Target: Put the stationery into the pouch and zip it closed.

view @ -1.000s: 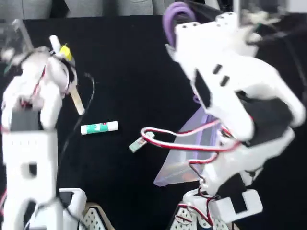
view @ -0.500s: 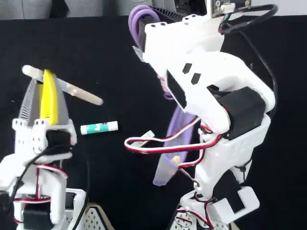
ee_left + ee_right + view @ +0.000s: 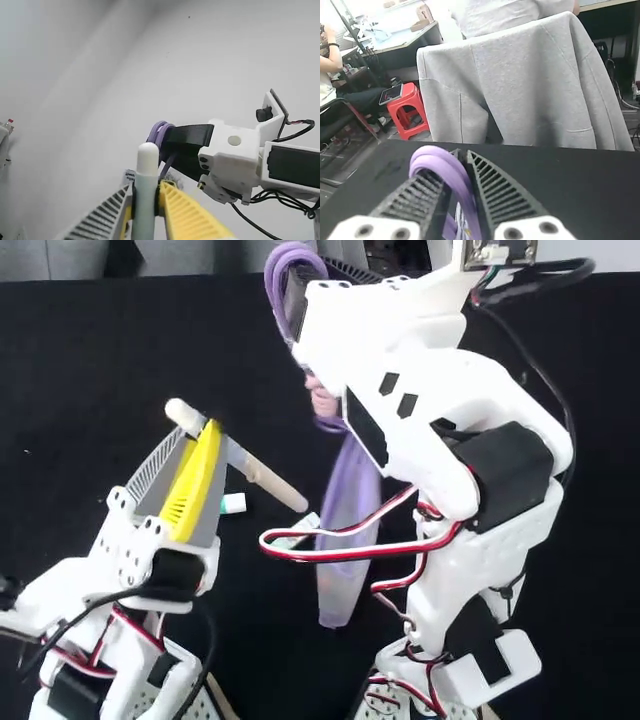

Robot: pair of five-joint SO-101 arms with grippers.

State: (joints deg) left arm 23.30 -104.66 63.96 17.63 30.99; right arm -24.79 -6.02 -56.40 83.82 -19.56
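Spreading beneath both arms, the black table point(image 3: 100, 360) was the largest thing in the high view. The right arm point(image 3: 450, 440) rose from 5 o'clock up to 12 o'clock. Its right gripper point(image 3: 461, 154) was pinched tight on the purple loop point(image 3: 435, 161) of the pouch point(image 3: 345, 510). The pouch hung off the table through the middle of the view, its lower end toward 6 o'clock. The left arm point(image 3: 110, 580) sat at 8 o'clock. Its left gripper point(image 3: 198, 430) was closed on 1 pen point(image 3: 262, 478), gripped just below the white cap, with the shaft slanting toward 4 o'clock. The pen's free end lay near the pouch's edge; whether they touched could not be told. At the left gripper's 4 o'clock side, 1 end of the glue stick point(image 3: 232, 503) showed on the table.

Compared with 0.5 s before, the left gripper had swung from 9 o'clock toward the centre, bringing the pen close to the pouch. The pouch hung straighter than it had. The glue stick, wholly visible then, was mostly covered by the left gripper.
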